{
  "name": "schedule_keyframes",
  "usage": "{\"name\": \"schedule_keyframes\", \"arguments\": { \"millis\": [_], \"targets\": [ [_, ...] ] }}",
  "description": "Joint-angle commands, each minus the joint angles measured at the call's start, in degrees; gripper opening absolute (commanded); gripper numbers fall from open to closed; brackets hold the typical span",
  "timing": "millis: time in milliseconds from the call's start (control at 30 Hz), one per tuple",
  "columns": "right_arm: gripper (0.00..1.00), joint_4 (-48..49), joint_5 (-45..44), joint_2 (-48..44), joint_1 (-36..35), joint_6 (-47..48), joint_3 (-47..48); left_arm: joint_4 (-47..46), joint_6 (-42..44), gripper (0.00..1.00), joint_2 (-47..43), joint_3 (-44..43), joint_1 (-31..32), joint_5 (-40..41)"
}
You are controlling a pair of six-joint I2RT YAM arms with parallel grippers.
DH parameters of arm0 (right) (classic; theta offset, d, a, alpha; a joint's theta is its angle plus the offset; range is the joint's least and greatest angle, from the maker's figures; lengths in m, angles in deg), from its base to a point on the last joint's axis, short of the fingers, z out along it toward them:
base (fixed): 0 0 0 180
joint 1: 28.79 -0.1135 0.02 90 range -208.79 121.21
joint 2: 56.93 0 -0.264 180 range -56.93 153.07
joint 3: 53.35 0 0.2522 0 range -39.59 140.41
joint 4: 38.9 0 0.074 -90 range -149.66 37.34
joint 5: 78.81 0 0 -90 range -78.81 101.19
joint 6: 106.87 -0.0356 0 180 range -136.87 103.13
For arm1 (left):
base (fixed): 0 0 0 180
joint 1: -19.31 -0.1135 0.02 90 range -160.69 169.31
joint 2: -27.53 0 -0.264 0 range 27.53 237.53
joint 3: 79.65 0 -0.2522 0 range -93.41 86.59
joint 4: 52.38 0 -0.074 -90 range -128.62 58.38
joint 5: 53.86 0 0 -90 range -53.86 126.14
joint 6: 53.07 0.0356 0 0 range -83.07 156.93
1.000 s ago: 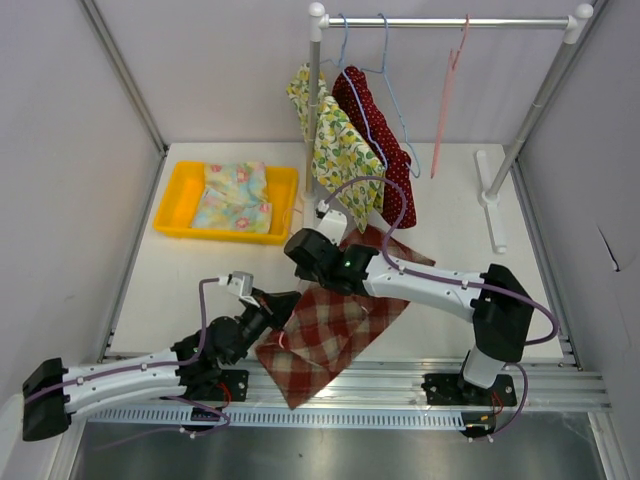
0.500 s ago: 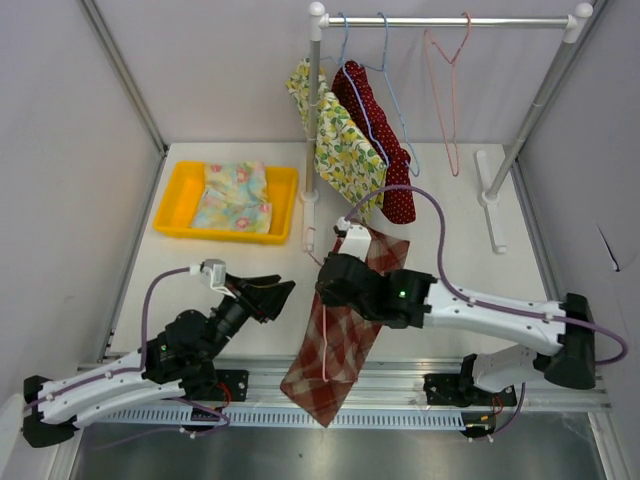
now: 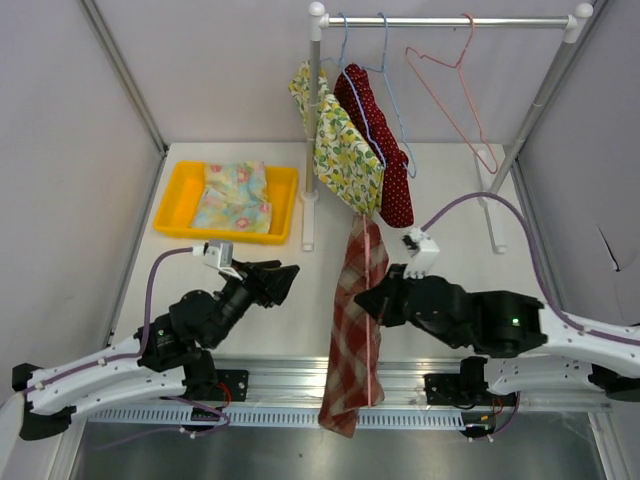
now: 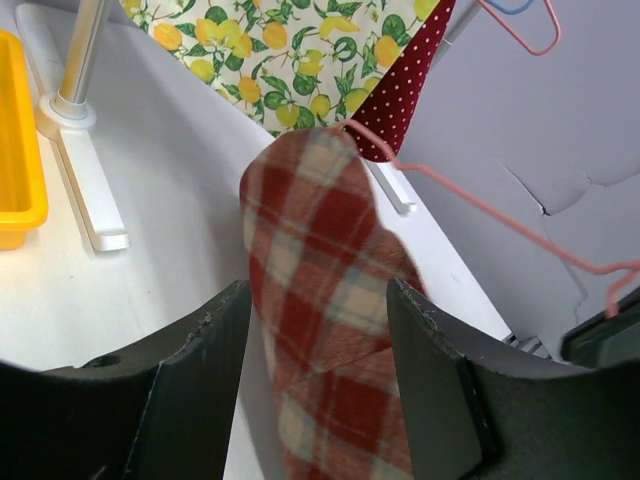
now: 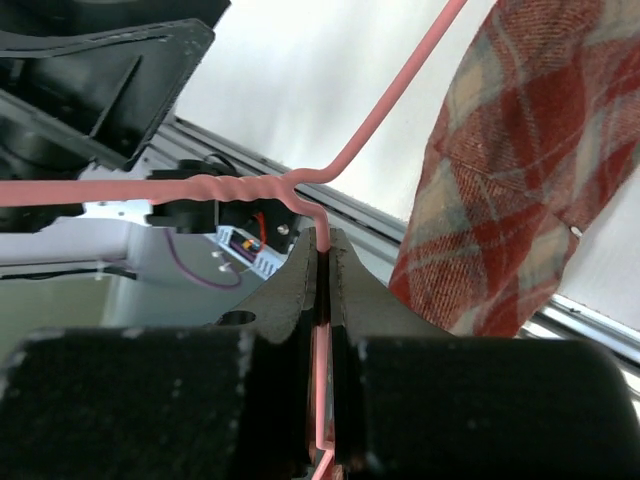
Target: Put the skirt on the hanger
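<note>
The right gripper (image 5: pixel 322 250) is clenching its two fingers tight on a thin pink wire hanger (image 5: pixel 240 187), pinching the wire just past its twisted neck, which is running off to the gripper's left in the wrist view. A red-and-cream plaid fabric skirt (image 3: pixel 355 320) is draping over that hanger, hanging in a long narrow fold just in front of the right gripper (image 3: pixel 372 300) and clear of the white table (image 3: pixel 170 270), its lower end trailing down past the near edge.

The left gripper (image 3: pixel 285 278) is standing released, its black fingers (image 4: pixel 190 390) spread wide with nothing between them. It is pointing at the skirt from the side, near it but apart; in its wrist view the plaid cloth is filling the gap ahead of the fingers, with the pink wire emerging from the top of the fold and running off to the right.

Beyond both grippers, a silver clothes rail (image 3: pixel 450 21) is carrying a lemon-print garment (image 3: pixel 345 155) and a dark red dotted garment (image 3: pixel 375 140) on pale blue hangers (image 3: pixel 385 70), plus a second, bare pink hanger (image 3: pixel 445 102). Ahead of the left gripper and to its left, a yellow plastic tray (image 3: pixel 168 205) is holding a folded pastel floral cloth (image 3: pixel 232 195).
</note>
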Motion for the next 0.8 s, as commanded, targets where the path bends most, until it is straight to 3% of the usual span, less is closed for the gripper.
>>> {"name": "schedule_keyframes", "arguments": {
  "millis": [0, 333, 500, 767],
  "targets": [
    [0.00, -3.73, -3.72, -6.45, -0.31, -2.36, 3.78, 0.73, 1.40, 0.62, 2.56, -4.93, 0.13, 0.61],
    [0.00, -15.86, -10.04, -17.80, -0.31, -8.51, 9.48, 1.69, 1.75, 0.62, 5.28, -9.32, 0.13, -1.23],
    [0.00, -25.00, -14.18, -18.25, -0.31, -11.86, 14.41, 3.63, 1.93, 0.62, 8.89, -13.54, 0.13, -2.11],
    [0.00, -27.73, -21.90, -16.50, -0.84, -7.92, 21.79, 3.36, 2.45, 0.62, 12.50, -16.54, 0.13, -4.40]
  ]
}}
